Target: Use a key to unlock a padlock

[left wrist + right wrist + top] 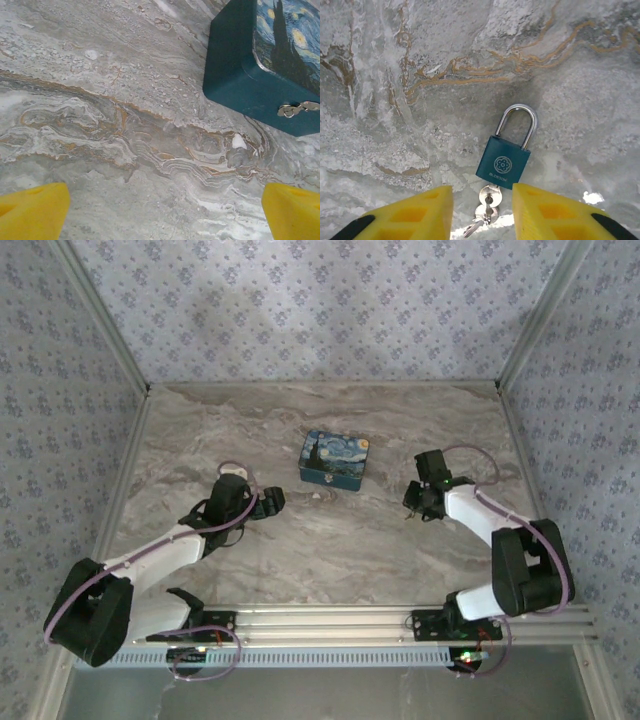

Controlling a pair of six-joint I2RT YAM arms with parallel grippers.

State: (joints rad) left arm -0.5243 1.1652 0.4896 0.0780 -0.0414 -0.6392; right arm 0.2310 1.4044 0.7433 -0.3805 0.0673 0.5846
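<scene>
Seen from above, the left gripper [262,502] and the right gripper [414,502] both hang low over the marble table [330,560], one on each side of the blue tin box [335,460]. At this size I cannot judge how far their fingers stand apart. In the left wrist view two yellow fingertips [32,212] come in at the lower corners, set wide apart, with bare marble between them and nothing held. The tin is cut off by the upper right edge, and its small metal latch [296,108] faces the camera. In the right wrist view the padlock [503,162] lies flat on the table just in front of the fingers [420,215], its shackle closed and pointing away. Its keys [487,200] lie in the gap between the two fingers, which are partly open and seem not to press them. Glare and the frame edge hide the lowest key, but one sits in the keyhole.
</scene>
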